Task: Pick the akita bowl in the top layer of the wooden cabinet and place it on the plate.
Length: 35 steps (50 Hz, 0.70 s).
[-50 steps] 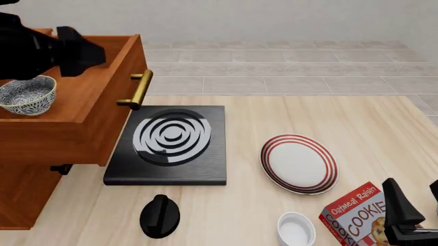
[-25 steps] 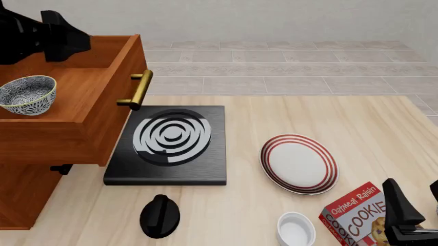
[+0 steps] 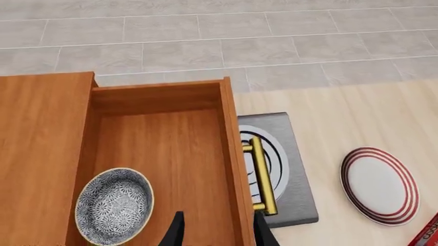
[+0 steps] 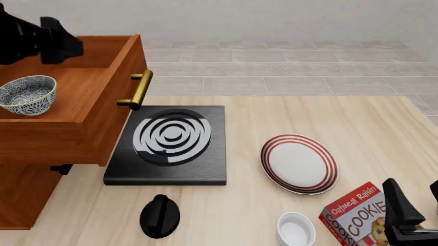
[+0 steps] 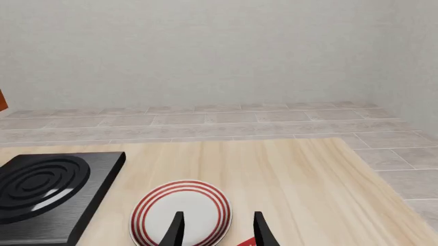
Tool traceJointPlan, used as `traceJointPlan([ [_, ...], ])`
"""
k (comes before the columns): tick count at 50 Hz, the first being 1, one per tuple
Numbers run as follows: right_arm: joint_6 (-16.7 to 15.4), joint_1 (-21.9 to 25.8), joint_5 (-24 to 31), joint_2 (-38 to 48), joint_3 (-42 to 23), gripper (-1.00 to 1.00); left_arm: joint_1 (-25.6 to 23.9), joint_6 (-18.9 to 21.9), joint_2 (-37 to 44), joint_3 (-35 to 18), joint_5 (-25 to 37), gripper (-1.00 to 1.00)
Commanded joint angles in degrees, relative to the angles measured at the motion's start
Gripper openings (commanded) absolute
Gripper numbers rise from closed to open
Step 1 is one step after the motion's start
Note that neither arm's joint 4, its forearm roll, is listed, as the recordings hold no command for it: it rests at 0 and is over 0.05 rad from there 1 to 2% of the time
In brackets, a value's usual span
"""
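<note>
The akita bowl (image 4: 27, 95) (image 3: 114, 206) stands upright inside the pulled-out top layer (image 4: 82, 120) (image 3: 164, 148) of the wooden cabinet (image 4: 24, 195). My left gripper (image 4: 60, 38) (image 3: 219, 236) hovers open and empty above the drawer, beyond the bowl and apart from it. Its fingers (image 3: 176, 233) straddle the drawer's front wall in the left wrist view. The plate (image 4: 299, 163) (image 3: 380, 185) (image 5: 181, 212) lies bare on the table at right of centre. My right gripper (image 4: 416, 205) (image 5: 217, 230) is open and empty near the table's front right corner, short of the plate.
A black square stove (image 4: 171, 146) with white rings sits between cabinet and plate, under the drawer's brass handle (image 4: 139, 88). A black round object (image 4: 159, 215), a small white bowl (image 4: 296, 229) and a cookie box (image 4: 356, 215) line the front edge.
My left gripper has moved to the left, farther from the front camera. The bowl stays in the drawer. The right arm has not moved.
</note>
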Motion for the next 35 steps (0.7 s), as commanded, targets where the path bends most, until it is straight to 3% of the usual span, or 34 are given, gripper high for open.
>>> traceJointPlan([
  [1, 0.11, -0.06, 0.07, -0.09, 0.01, 1.00, 2.46, 1.55, 1.77, -0.60, 1.53, 1.00],
  [15, 0.06, 0.01, 0.11, -0.08, -0.01, 1.00, 6.48, 4.09, 3.28, -1.64, 2.28, 1.00],
  [35, 0.14, -0.02, -0.20, 0.32, -0.02, 1.00, 9.34, 2.40, 6.37, -1.68, 2.10, 1.00],
])
